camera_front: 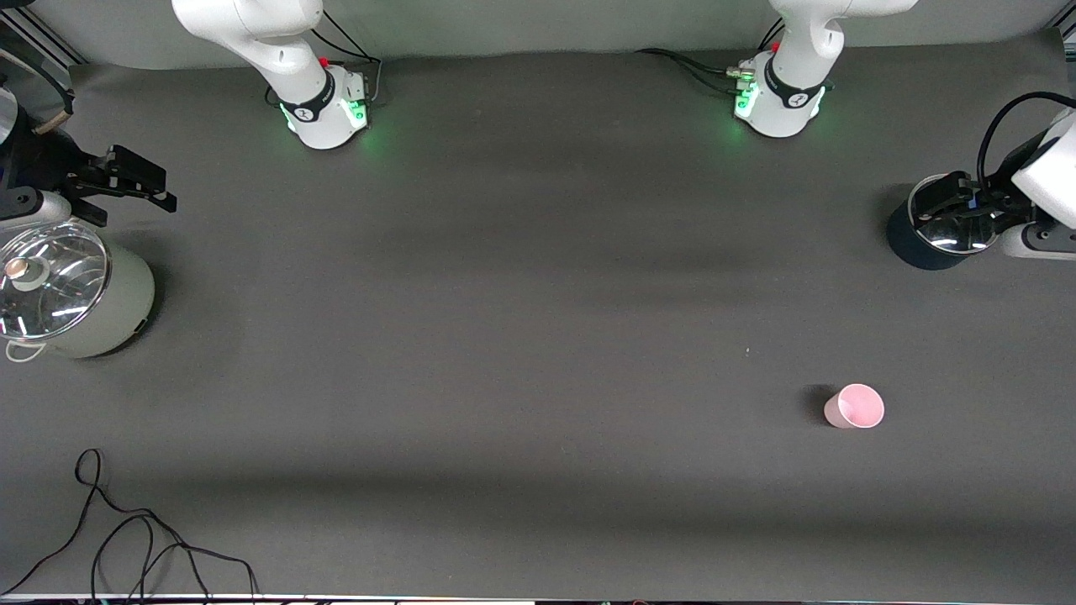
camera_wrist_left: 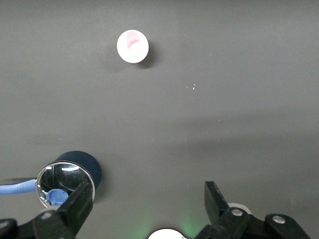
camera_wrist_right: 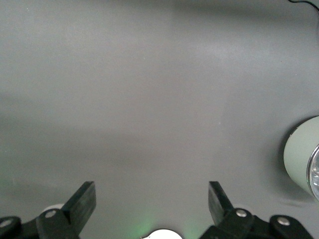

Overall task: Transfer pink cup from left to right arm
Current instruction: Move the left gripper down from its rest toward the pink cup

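Front view: pink cup (camera_front: 854, 407) stands upright and alone on the dark counter (camera_front: 521, 336), lower right of the frame, well apart from both arms. Left end effector (camera_front: 954, 202) hangs at the right edge over a dark blue pot with a glass lid (camera_front: 933, 231); fingers spread, nothing held. Right end effector (camera_front: 126, 181) sits at the left edge just above a pale green pot with a glass lid (camera_front: 67, 290), also spread and empty. Loose black cable (camera_front: 126, 538) lies at the lower left.

Left wrist view: cup (camera_wrist_left: 132, 47) in the upper left of the frame, rim up; blue pot (camera_wrist_left: 70, 179) close by the finger (camera_wrist_left: 79, 204) at the lower left. Risk: a sweep toward the cup could clip that pot. The cup looks light and tapered, so an off-centre closing could tip it or squeeze it out upward.

Right wrist view: fingers (camera_wrist_right: 82, 201) wide apart over bare counter, green pot (camera_wrist_right: 301, 164) at the right edge; cup not in this frame. Risk: at handover, if the left lets go before the right has closed, the cup drops; 2 end effectors on 1 small cup may collide.
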